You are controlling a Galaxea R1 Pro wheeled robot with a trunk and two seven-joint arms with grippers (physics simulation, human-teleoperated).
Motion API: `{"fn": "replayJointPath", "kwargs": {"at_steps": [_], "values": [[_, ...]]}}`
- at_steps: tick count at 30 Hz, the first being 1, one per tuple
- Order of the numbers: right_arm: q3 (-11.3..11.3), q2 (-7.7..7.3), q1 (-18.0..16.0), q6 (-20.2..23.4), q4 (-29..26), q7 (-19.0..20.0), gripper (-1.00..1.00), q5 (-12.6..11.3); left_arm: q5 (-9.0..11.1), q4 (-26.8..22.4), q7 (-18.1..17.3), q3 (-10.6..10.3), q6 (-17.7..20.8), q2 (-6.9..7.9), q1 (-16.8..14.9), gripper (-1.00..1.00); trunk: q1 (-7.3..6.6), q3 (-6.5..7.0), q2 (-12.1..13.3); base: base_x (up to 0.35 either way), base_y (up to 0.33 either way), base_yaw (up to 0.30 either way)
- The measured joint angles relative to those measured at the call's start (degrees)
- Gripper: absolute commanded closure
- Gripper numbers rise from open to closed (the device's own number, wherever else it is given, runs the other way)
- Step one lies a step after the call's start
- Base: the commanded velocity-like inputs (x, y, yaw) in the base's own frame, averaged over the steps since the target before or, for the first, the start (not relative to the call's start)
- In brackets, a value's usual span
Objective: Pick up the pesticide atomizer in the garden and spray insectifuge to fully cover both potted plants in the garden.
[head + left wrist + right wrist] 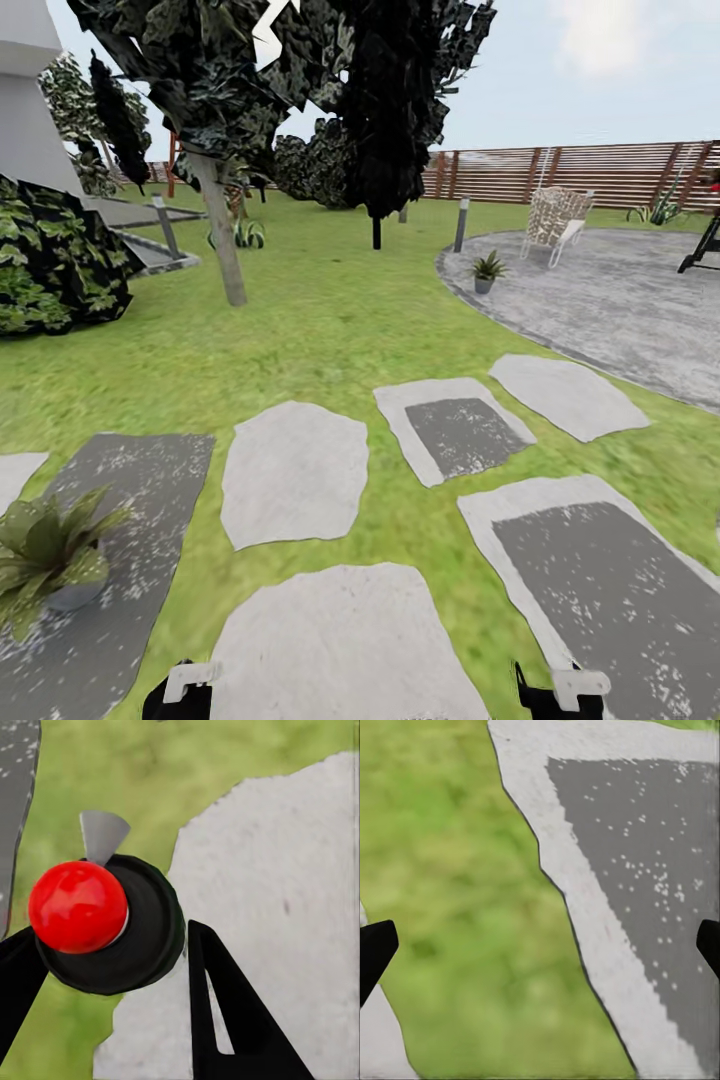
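Observation:
The pesticide atomizer (112, 922), a dark bottle with a glossy red top, sits between the black fingers of my left gripper (111, 939), which is shut on it above grass and a pale stepping stone. My right gripper (540, 937) is open, its fingertips wide apart over grass and a grey stone, with nothing between them. One potted plant (50, 550) stands on a dark stone close by at the lower left. The other potted plant (487, 268) is farther off, at the edge of the round patio (620, 300).
Flat stepping stones (295, 470) cross the lawn ahead. A tree trunk (225, 240) and a dark bush (55, 260) stand to the left. A grey bollard (461, 222), a white chair (556, 222) and the slatted fence (600, 172) lie beyond.

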Motion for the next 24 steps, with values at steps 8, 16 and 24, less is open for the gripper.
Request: {"fn": "replayJointPath", "kwargs": {"at_steps": [8,16,24], "values": [[0.00,0.03,0.00,0.03,0.00,-0.02,-1.00,0.00,-0.04,0.00,0.00,0.00,-0.11,0.00,0.03,1.00,0.00,0.00,0.00,0.000,0.000,-0.300],[0.02,0.03,0.00,0.06,0.00,0.00,-1.00,0.00,-0.26,0.00,-0.10,-0.08,-0.12,-0.04,0.08,1.00,-1.53,1.25,2.79,0.000,0.000,-0.300],[0.05,0.03,0.00,0.07,0.00,0.02,-1.00,0.00,-0.26,0.00,-0.10,-0.02,-0.08,-0.04,0.09,1.00,-3.29,2.69,6.00,0.000,0.000,-0.300]]}}
